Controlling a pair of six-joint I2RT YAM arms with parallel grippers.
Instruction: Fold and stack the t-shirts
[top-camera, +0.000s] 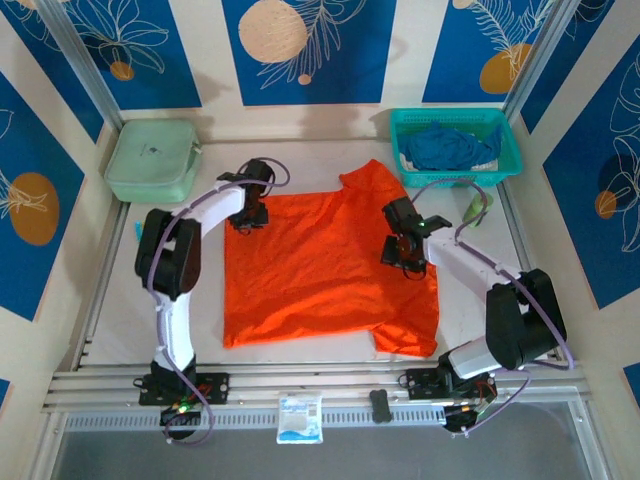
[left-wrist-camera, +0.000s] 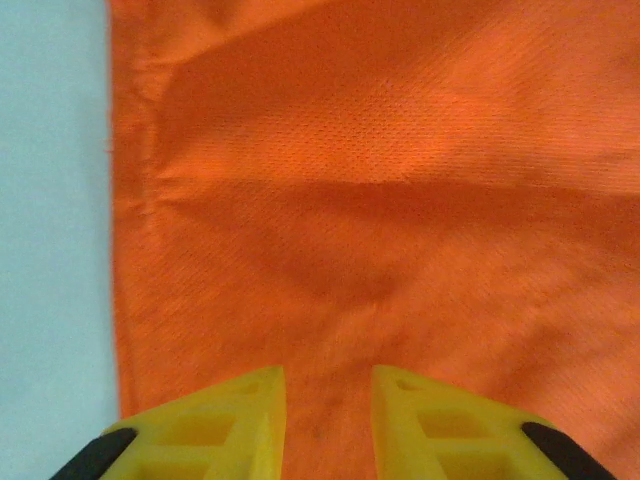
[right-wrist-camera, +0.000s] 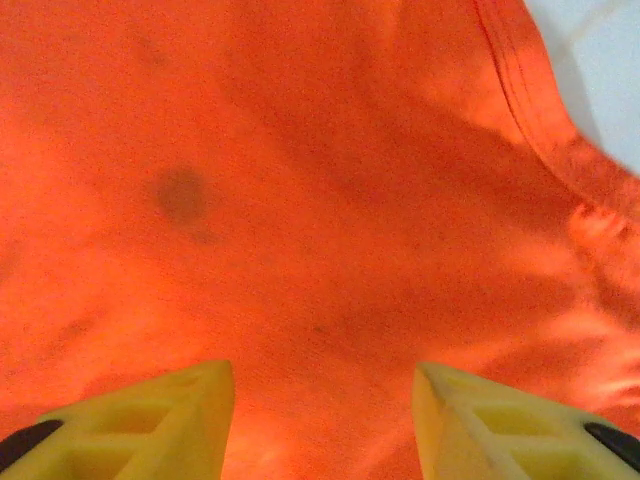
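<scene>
left arm: white links; black joints; lavender cable looped alongside | right arm: same white-and-black build; lavender cable | bases: black; small green and red lights | left end effector: yellow fingers; hollow moulded cells; black outer corners | right end effector: likewise yellow

From the top view you can't see the fingertips of the left gripper or the right gripper. Each wrist covers them and the patch of orange t-shirt beneath. In the left wrist view the fingers run off the bottom edge, and you can't tell whether they pinch cloth. At upper right, the basket wall hides part of the dark blue t-shirt.
</scene>
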